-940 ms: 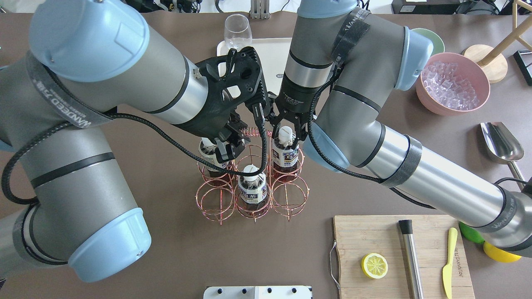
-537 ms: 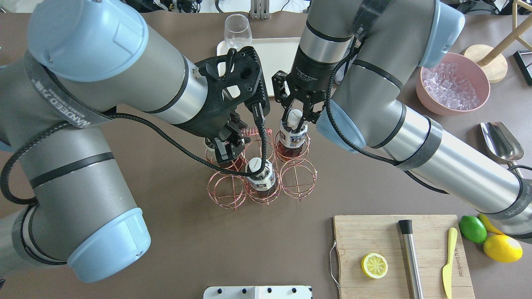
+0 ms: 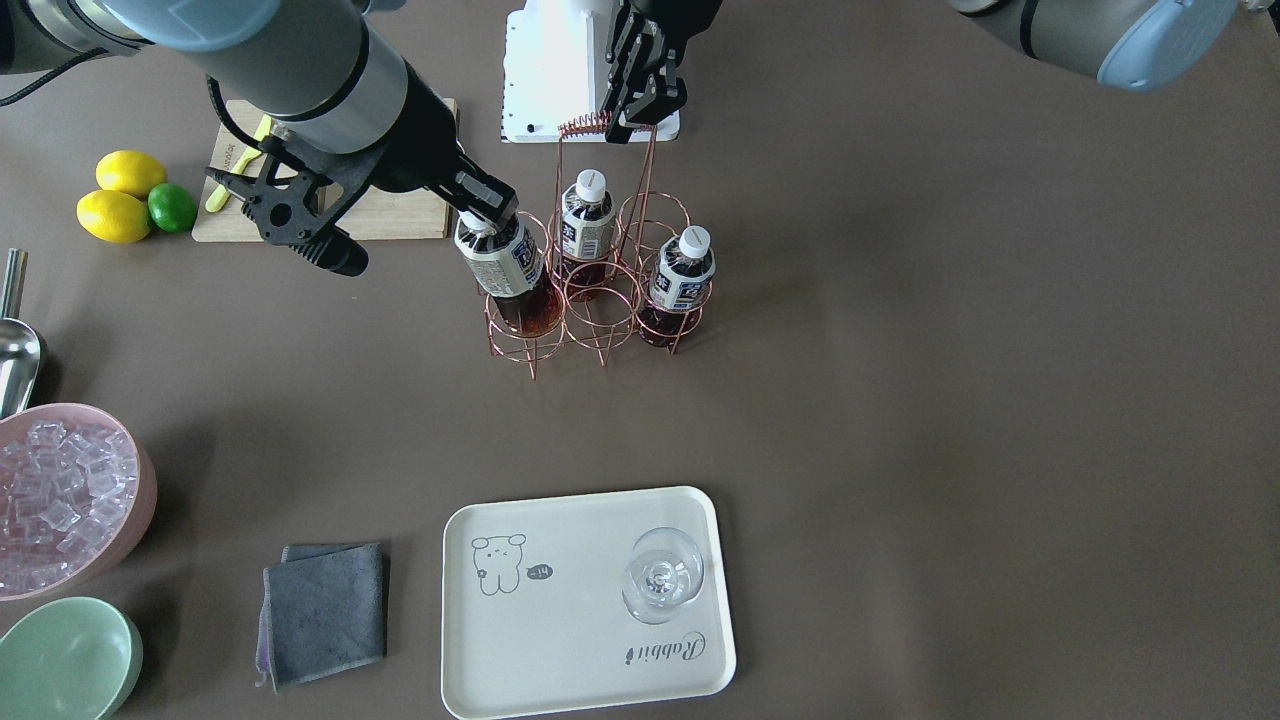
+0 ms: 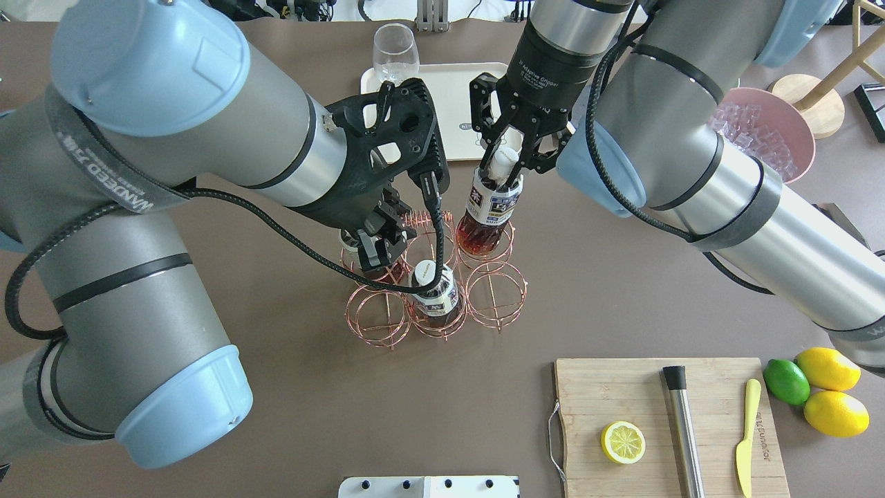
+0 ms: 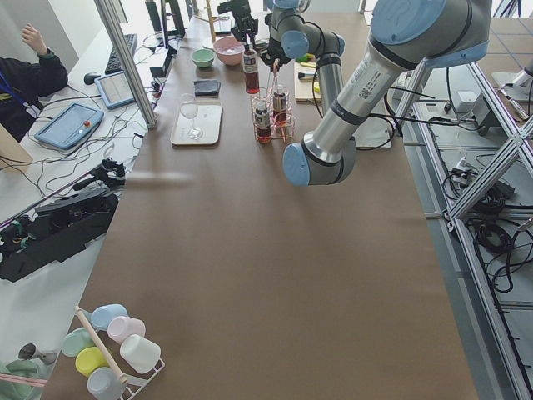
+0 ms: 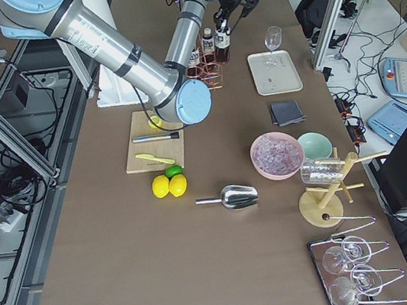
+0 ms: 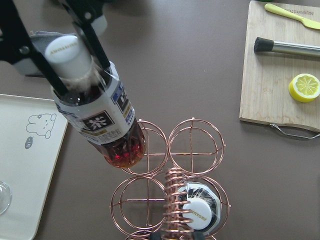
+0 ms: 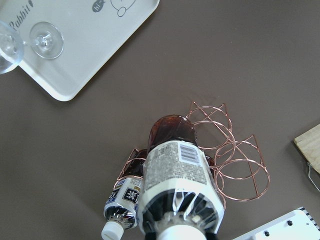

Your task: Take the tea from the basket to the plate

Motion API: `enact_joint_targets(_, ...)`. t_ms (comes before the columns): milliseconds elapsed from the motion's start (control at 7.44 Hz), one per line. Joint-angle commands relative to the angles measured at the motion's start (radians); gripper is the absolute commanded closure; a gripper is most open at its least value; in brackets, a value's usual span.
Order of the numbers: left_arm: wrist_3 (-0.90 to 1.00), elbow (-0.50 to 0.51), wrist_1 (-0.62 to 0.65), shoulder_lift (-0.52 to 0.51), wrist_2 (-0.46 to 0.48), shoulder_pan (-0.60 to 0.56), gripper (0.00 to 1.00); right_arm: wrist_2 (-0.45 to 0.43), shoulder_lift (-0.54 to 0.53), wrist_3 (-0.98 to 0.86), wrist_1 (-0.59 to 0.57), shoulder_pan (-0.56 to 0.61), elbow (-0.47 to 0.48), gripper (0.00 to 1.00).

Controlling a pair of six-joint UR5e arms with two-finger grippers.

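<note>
The tea (image 4: 489, 206) is a small bottle of dark drink, tilted, with its base just over the basket's far-right ring. My right gripper (image 4: 508, 160) is shut on its neck below the white cap; the same gripper (image 3: 482, 216) and tea (image 3: 507, 268) show in the front view. The copper wire basket (image 4: 495, 299) holds two more bottles (image 3: 585, 226) (image 3: 684, 272). My left gripper (image 3: 638, 108) is shut on the basket's coiled handle (image 3: 584, 125). The cream plate (image 3: 580, 630) lies beyond the basket with a wine glass (image 3: 661, 576) on it.
A wooden cutting board (image 4: 622, 394) carries a lemon half, a metal muddler and a yellow knife. Two lemons and a lime (image 4: 786, 381) lie beside it. A pink bowl of ice (image 3: 62, 495), a metal scoop (image 3: 15, 350), a green bowl (image 3: 65, 655) and a grey cloth (image 3: 322, 612) lie near the plate.
My right gripper has risen and moved toward the plate, drawing the tea up out of its ring and tilting it. The basket shifted slightly; my left gripper stays on the handle.
</note>
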Motion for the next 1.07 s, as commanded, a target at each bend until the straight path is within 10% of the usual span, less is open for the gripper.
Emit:
enact_joint_targets(0,0.0,0.0,0.0,0.0,0.0,0.0,1.0,0.014,0.053,-0.079,-0.001,0.075,-0.098,1.0)
enact_joint_targets(537,0.0,-0.054,0.084,-0.012,-0.003,-0.039,1.0,-0.004,0.206,-0.226,0.311,0.094,-0.655,1.0)
enact_joint_targets(940,0.002,-0.144,0.129,0.023,-0.015,-0.097,1.0,-0.073,0.207,-0.278,0.45,0.088,-0.798,1.0)
